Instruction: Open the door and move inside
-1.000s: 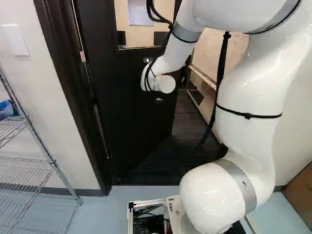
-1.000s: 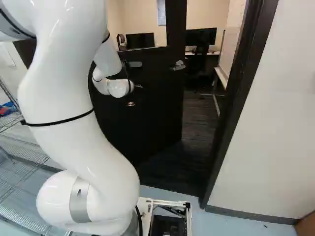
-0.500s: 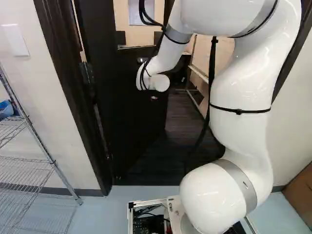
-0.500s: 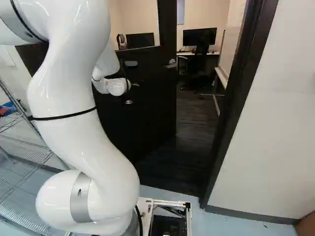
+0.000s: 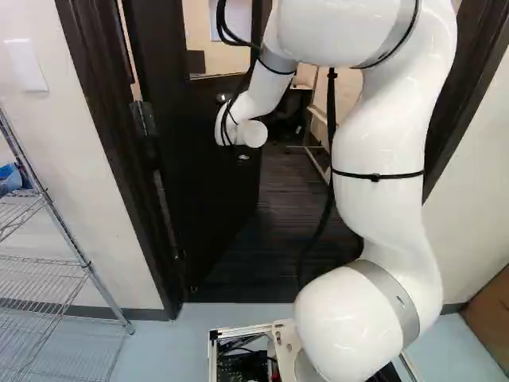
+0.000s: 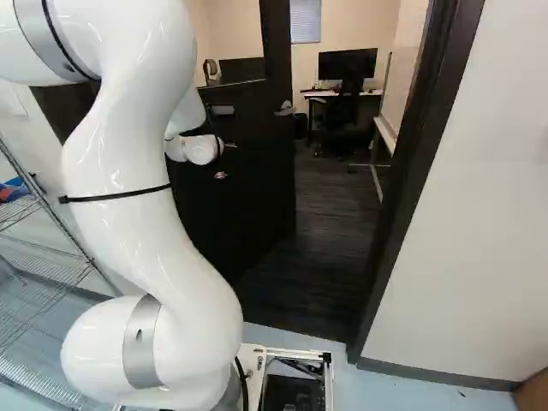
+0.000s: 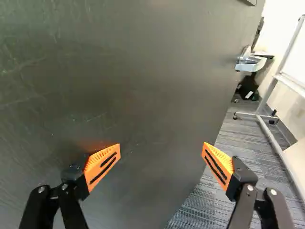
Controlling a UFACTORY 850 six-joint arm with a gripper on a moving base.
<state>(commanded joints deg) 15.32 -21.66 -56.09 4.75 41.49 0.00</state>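
Observation:
The black door (image 6: pixel 257 197), hinged at its left side, stands partly open into the room beyond. Its lever handle (image 6: pixel 284 108) is near the free edge; in the wrist view the handle (image 7: pixel 251 62) lies ahead and to one side. In the right base view the gripper (image 6: pixel 225 160) is dark against the door, just past the white wrist. The wrist view shows the gripper (image 7: pixel 161 152) open, its orange pads wide apart with nothing gripped. One finger is close to the door face (image 7: pixel 119 95), the other overlaps the door's edge; whether either touches cannot be told.
The doorway's dark frame stands left (image 5: pixel 119 159) and right (image 6: pixel 411 171). Past it lie a dark floor (image 6: pixel 334 214), a desk with monitor (image 6: pixel 347 65) and a whiteboard stand (image 6: pixel 377 154). A wire shelf (image 5: pixel 60 263) is at the left, a brown box (image 5: pixel 487 310) at the right.
The door has swung farther into the room, widening the gap at its free edge. My arm has shifted leftward with it in the left base view. The base has not moved.

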